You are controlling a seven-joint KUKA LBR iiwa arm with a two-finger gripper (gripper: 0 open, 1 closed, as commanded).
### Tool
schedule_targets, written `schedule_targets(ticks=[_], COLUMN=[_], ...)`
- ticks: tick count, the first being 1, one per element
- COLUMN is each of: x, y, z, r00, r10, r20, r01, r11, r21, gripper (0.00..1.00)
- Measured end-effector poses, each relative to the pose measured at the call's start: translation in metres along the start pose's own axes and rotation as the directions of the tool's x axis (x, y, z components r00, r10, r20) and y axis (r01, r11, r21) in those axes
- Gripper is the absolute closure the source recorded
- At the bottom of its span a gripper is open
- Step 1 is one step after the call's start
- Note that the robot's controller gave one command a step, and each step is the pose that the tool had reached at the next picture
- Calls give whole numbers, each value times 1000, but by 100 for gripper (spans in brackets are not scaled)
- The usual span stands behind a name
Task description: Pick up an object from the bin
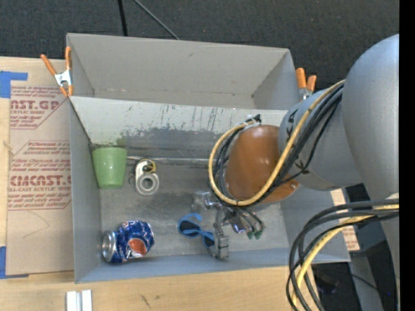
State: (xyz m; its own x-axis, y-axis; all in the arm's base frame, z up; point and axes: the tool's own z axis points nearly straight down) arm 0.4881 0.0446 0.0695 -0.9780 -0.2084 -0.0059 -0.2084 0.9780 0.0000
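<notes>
Camera view: I look down into the grey bin [84,173]; the arm comes in from the right, and its orange cover [256,161] hangs above the floor's right half
Tool: the tool [222,241] is low by the near wall, right of centre; I cannot tell whether it is open or closed, and I see nothing held in it
Nearest thing: a blue looped thing [193,228] lies flat just left of the tool, perhaps touching it
How it should handle: I judge it light and thin, probably plastic or strap, so liable to skid or flex; I would close across one side of a loop, not over the hole
Crushed can [128,241]: blue, near left corner, well apart from the tool; light, dented, with ridges that give purchase
Green cup [109,166]: against the left wall; light, thin-walled, best taken at the rim
Silver roll [146,177]: small, just right of the cup
</notes>
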Motion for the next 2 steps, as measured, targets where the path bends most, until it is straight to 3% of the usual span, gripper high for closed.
schedule_targets(ticks=[1, 2], x=[1, 10], y=[0, -23], z=[0, -147], r00=[1000, 998], r10=[1, -55], r20=[-4, 3], r01=[-1, 55], r11=[1000, 998], r21=[-1, 2], gripper=[100, 100])
